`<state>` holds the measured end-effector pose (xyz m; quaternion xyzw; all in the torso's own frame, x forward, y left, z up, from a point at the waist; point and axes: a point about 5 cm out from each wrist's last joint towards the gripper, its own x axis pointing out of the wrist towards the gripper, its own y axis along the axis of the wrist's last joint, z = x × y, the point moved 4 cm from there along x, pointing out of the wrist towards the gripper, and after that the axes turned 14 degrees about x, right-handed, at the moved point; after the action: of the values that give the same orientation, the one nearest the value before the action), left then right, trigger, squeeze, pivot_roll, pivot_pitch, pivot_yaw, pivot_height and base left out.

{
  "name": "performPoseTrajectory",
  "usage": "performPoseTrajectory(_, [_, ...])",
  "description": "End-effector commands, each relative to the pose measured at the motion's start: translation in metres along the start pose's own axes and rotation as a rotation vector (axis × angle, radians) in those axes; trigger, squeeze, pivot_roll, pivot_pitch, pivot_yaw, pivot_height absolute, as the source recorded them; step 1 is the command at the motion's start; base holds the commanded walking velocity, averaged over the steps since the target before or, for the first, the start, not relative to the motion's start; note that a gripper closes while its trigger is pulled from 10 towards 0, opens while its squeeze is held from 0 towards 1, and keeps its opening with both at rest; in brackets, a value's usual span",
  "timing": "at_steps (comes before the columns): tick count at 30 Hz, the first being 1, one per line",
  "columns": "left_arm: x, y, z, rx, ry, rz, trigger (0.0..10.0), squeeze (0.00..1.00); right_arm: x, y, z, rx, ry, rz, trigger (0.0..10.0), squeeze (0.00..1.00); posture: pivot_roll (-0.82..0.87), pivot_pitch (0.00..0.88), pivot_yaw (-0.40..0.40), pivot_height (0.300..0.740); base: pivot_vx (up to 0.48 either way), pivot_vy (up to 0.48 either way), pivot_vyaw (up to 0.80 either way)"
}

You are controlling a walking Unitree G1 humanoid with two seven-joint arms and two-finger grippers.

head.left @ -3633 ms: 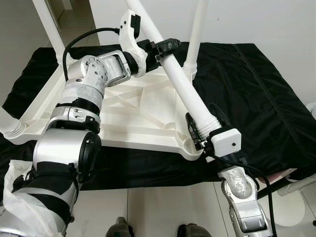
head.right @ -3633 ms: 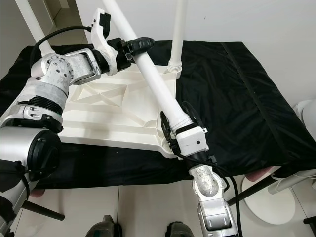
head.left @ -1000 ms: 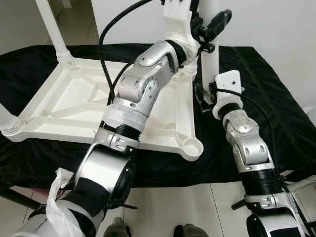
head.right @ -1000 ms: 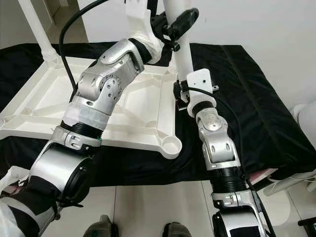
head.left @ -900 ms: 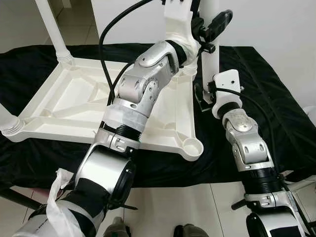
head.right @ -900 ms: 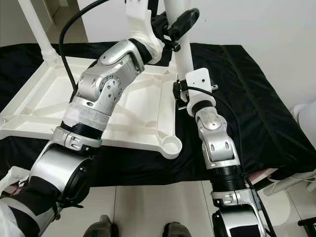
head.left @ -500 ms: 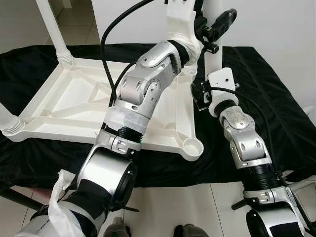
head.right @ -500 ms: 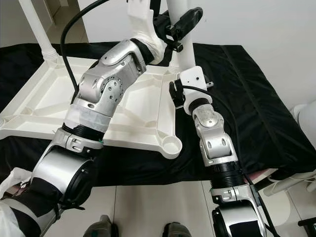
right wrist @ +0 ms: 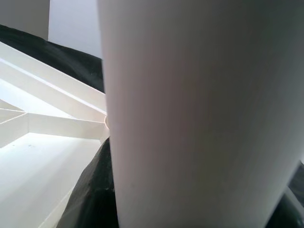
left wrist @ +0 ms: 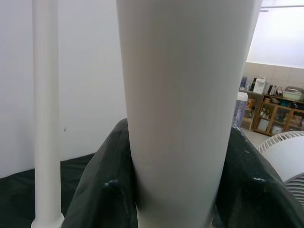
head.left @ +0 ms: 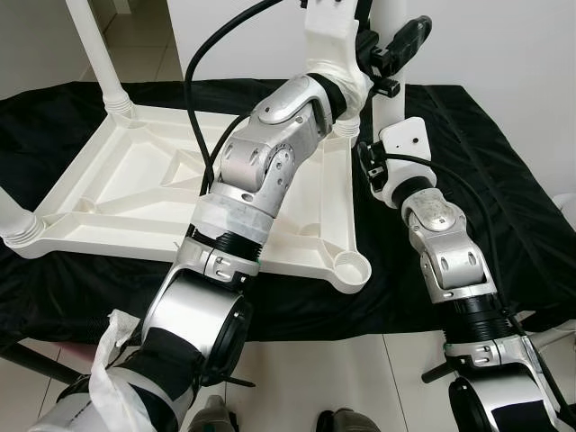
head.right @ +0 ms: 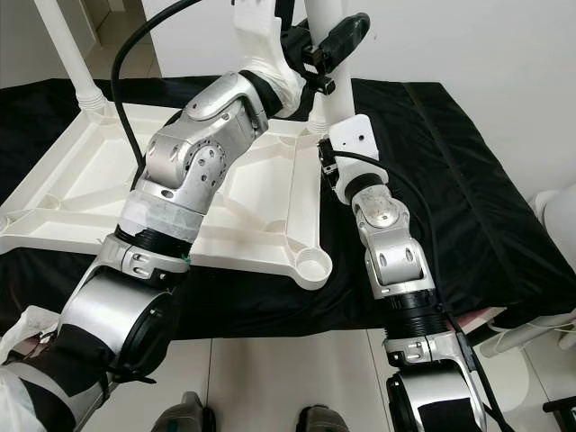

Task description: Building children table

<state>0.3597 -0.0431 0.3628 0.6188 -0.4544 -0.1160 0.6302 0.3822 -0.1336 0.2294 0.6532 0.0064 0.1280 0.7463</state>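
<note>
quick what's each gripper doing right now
Left gripper: shut on the upright white table leg.
Right gripper: shut on the same leg, lower down.

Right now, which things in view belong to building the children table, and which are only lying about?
Belong to the job:
upturned white plastic tabletop
white plastic table leg, gripped by left gripper and right gripper
three fitted white legs

Lying about:
black cloth
white fan base
</note>
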Motion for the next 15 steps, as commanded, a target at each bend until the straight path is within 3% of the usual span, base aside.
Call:
performPoseTrajectory(1, [0.0009, 0.0058, 0.0032, 0.035, -0.01, 0.013, 10.0, 0.0, 0.0, -0.0013, 0.0016, 0.018, -0.01, -0.006, 0.0, 0.0, 0.0, 0.0, -0.017, 0.74, 0.0, 0.0, 0.0])
performPoseTrajectory(4, [0.0005, 0.0058, 0.0033, 0.045, -0.013, 0.012, 10.0, 0.0, 0.0003, -0.0015, 0.0024, 0.027, -0.023, -0.006, 0.0, 0.0, 0.0, 0.0, -0.016, 0.74, 0.0, 0.0, 0.0])
performPoseTrajectory(5, [-0.0004, 0.0059, 0.0054, 0.004, -0.031, 0.022, 10.0, 1.0, 0.0004, -0.0015, 0.0031, 0.038, -0.036, -0.005, 10.0, 0.0, 0.0, 0.0, -0.013, 0.74, 0.0, 0.0, 0.0])
performPoseTrajectory(6, [-0.0021, 0.007, 0.0101, -0.026, -0.061, 0.036, 10.0, 1.0, 0.0001, -0.0008, 0.0039, 0.082, -0.057, 0.001, 10.0, 0.0, 0.0, 0.0, -0.011, 0.74, 0.0, 0.0, 0.0])
performPoseTrajectory(11, [-0.0029, 0.0048, 0.0113, -0.003, -0.06, 0.025, 10.0, 1.0, -0.0006, -0.0008, 0.003, 0.119, -0.07, 0.005, 10.0, 0.0, 0.0, 0.0, -0.005, 0.74, 0.0, 0.0, 0.0])
performPoseTrajectory(12, [-0.0033, 0.0038, 0.0101, 0.006, -0.052, 0.02, 10.0, 0.72, -0.0014, -0.0018, 0.0028, 0.153, -0.083, 0.006, 10.0, 0.0, 0.0, 0.0, -0.003, 0.74, 0.0, 0.0, 0.0])
performPoseTrajectory(13, [-0.0033, 0.0038, 0.0101, 0.006, -0.052, 0.02, 10.0, 0.72, -0.0014, -0.0018, 0.0028, 0.153, -0.083, 0.006, 10.0, 0.0, 0.0, 0.0, -0.003, 0.74, 0.0, 0.0, 0.0])
performPoseTrajectory(14, [-0.0037, 0.0034, 0.0093, 0.01, -0.048, 0.019, 10.0, 0.0, -0.0019, -0.0019, 0.0031, 0.17, -0.09, 0.009, 10.0, 0.0, 0.0, 0.0, -0.002, 0.74, 0.0, 0.0, 0.0])
performPoseTrajectory(15, [-0.004, 0.0026, 0.008, 0.009, -0.043, 0.015, 10.0, 0.0, -0.0022, -0.0018, 0.0046, 0.181, -0.102, 0.013, 10.0, 0.0, 0.0, 0.0, -0.002, 0.74, 0.0, 0.0, 0.0])
